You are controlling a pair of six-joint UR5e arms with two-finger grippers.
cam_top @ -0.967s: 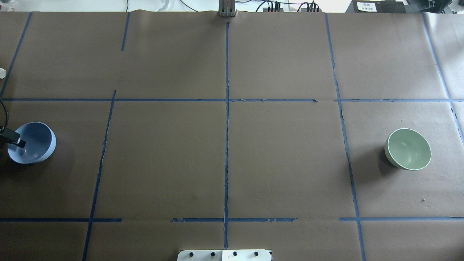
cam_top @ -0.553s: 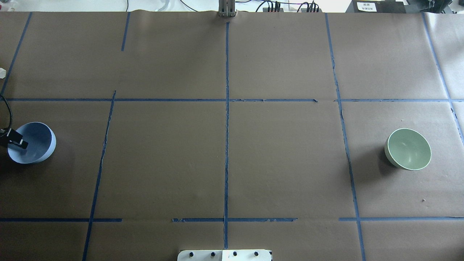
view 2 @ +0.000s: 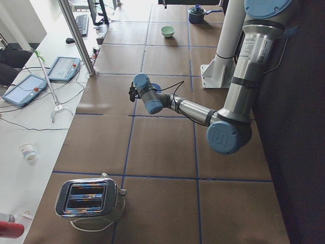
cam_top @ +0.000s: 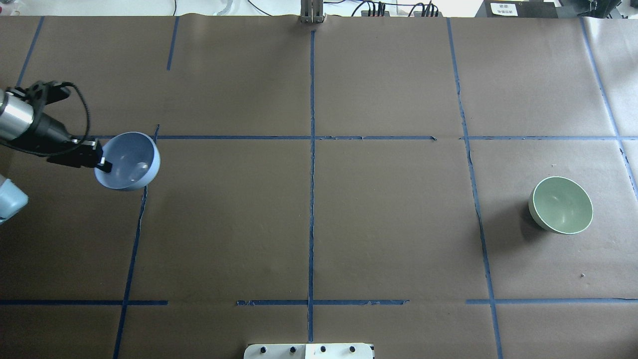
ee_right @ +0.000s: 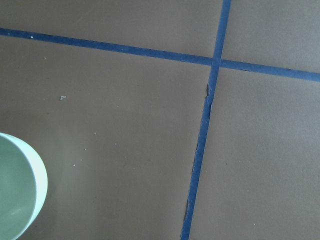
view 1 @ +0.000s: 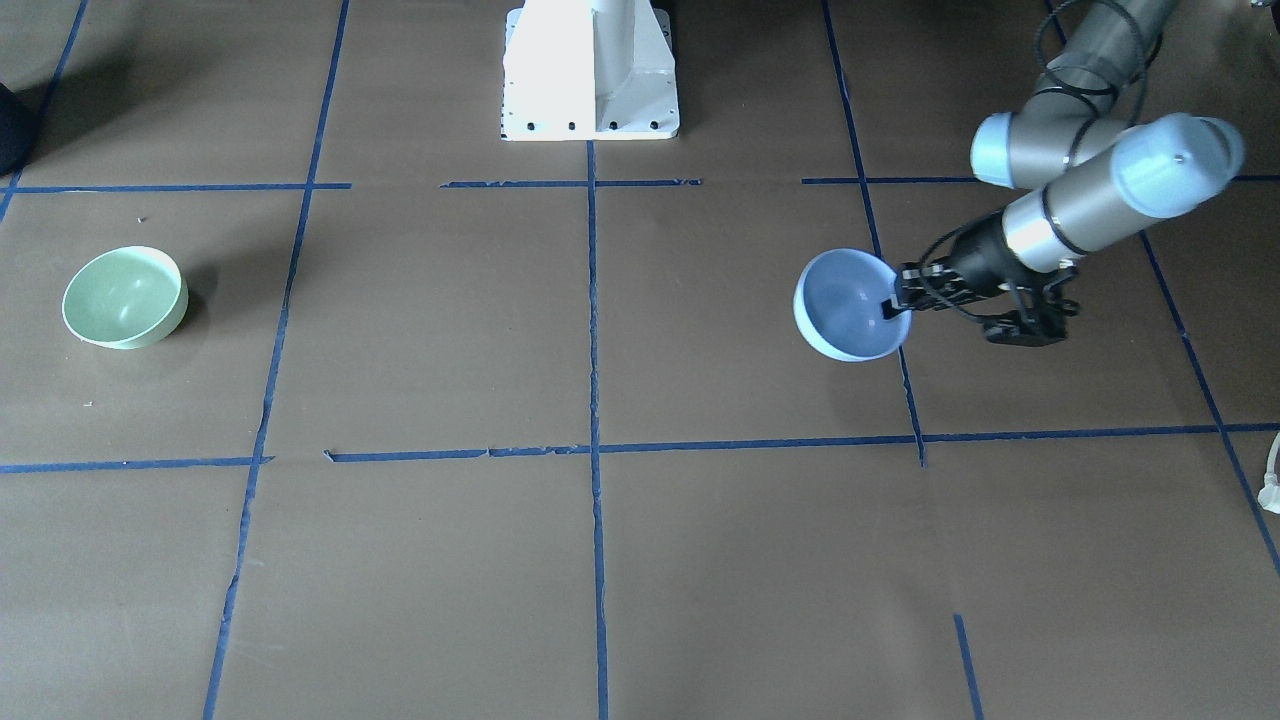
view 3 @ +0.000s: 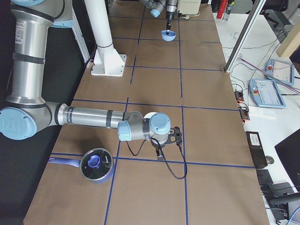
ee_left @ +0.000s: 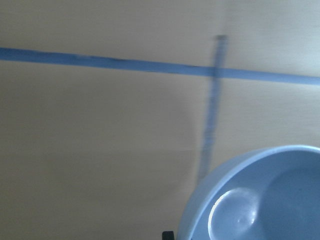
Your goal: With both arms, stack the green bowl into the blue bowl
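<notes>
Pinching blue bowl (cam_top: pixel 132 159) rim: left tool (cam_top: pixel 103 163); green bowl (cam_top: pixel 562 204) well apart.

Left gripper (cam_top: pixel 101 163) pinches blue bowl (cam_top: pixel 132 162) rim, arm outstretched; right arm (view 3: pixel 89 116) low, right gripper (view 3: pixel 176 136) state unclear.

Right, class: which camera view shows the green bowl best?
Overhead exterior: the green bowl sits whole, sharp, nothing in front. Front-facing shows it whole too; exterior left, tiny and far; right wrist, only an edge.
</notes>
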